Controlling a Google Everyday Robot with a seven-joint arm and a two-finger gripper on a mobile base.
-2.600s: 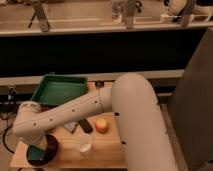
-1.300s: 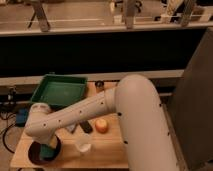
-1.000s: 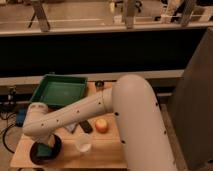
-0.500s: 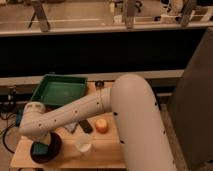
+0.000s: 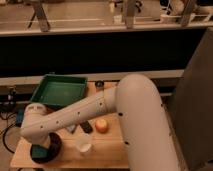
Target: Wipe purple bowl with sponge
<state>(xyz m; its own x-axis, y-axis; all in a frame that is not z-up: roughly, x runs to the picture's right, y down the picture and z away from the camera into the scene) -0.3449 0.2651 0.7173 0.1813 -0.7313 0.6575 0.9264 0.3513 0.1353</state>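
Observation:
The purple bowl (image 5: 54, 148) looks dark and sits at the front left corner of the wooden table (image 5: 107, 150). My white arm reaches down from the right, and its wrist covers most of the bowl. My gripper (image 5: 43, 148) is down inside the bowl, shut on a teal-green sponge (image 5: 40, 148), of which only a small patch shows under the wrist. The sponge rests against the bowl's inside.
A green tray (image 5: 59, 91) sits at the table's back left. An orange fruit (image 5: 102, 125), a small dark object (image 5: 86, 126) and a white cup (image 5: 85, 147) lie right of the bowl. A dark counter runs behind the table.
The gripper and sponge swung right inside the bowl, then back to the left. The bowl has slid a little to the right; the other objects have stayed put.

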